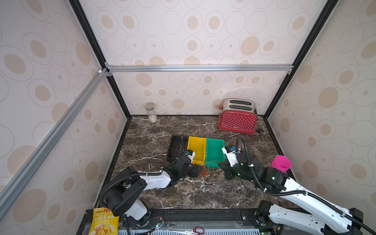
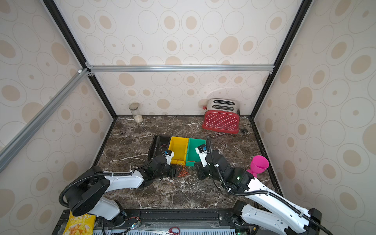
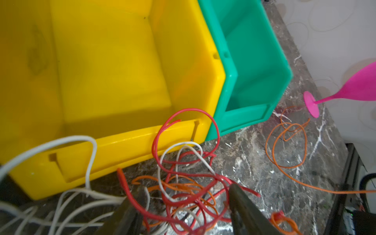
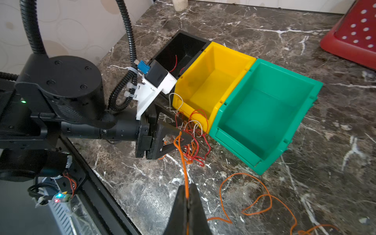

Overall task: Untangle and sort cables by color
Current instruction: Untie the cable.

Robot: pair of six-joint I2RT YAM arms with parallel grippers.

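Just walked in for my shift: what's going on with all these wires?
It's cable sorting, mid-untangle. The right hand is shut on an orange cable that leads back into the tangle in front of the yellow bin. The left hand stands open over that red, white and orange tangle. Some red strands lie in the black bin. The yellow bin and the green bin look empty.

Bright, even light; edge distortion; blurry wrist-cam foregrnd.

2 white-shelled arms (image 1: 156,180), black joints (image 4: 61,81), ribbed black hoses (image 4: 30,26), small green lights (image 4: 23,101)
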